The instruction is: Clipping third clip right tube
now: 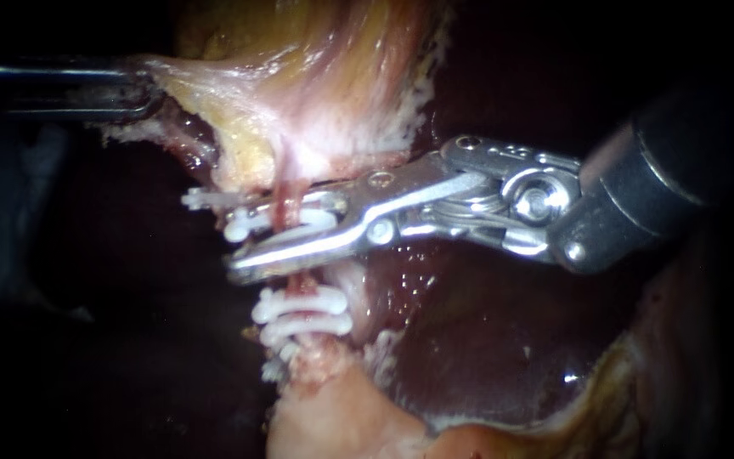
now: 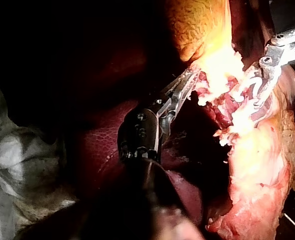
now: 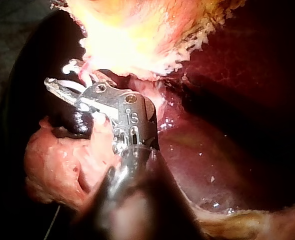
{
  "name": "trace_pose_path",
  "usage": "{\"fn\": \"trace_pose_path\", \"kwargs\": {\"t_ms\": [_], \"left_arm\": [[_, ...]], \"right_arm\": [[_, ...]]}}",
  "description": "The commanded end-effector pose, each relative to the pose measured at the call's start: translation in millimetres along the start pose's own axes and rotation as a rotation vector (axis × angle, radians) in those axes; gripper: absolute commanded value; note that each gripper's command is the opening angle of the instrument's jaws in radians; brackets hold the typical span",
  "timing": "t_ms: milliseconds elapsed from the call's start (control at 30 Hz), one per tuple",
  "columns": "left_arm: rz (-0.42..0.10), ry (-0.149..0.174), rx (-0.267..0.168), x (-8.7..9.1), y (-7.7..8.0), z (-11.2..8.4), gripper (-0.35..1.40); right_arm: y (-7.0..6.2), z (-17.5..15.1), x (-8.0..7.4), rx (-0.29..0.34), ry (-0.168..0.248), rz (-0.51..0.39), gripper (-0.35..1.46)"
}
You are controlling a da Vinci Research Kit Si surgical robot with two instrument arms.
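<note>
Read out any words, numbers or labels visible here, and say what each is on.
Dark red liver, pale yellow tissue gripped by the left instrument, thin pink tube, white plastic clips: no text.
Silver right instrument, partly open with one clip in its jaws: a small engraved mark on its wrist, too small to read reliably.

The thin reddish tube (image 1: 289, 183) hangs upright. A white clip (image 1: 303, 223) lies across it, and two more white clips (image 1: 303, 313) sit stacked on it just below.
</note>
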Motion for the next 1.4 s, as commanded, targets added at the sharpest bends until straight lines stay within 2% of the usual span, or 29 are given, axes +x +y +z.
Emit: {"fn": "trace_pose_path", "kwargs": {"t_ms": [33, 500, 667, 733, 933, 1400], "left_arm": [[0.0, 0.0, 0.0, 0.0, 0.0, 0.0, -0.35], [0.0, 0.0, 0.0, 0.0, 0.0, 0.0, -0.35], [0.0, 0.0, 0.0, 0.0, 0.0, 0.0, -0.35], [0.0, 0.0, 0.0, 0.0, 0.0, 0.0, -0.35], [0.0, 0.0, 0.0, 0.0, 0.0, 0.0, -0.35], [0.0, 0.0, 0.0, 0.0, 0.0, 0.0, -0.35]], "right_arm": [[0.1, -0.1, -0.2, -0.001, -0.001, -0.001, 0.21], [0.3, -0.2, -0.6, 0.003, -0.004, -0.004, -0.07], [0.4, -0.4, -0.7, 0.005, -0.005, -0.004, -0.22], [0.4, -0.5, -0.8, 0.008, -0.007, -0.005, -0.35], [0.2, -0.6, -1.1, -0.004, 0.003, 0.023, -0.35], [0.3, -0.8, -1.3, -0.015, -0.006, 0.023, -0.35]]}}
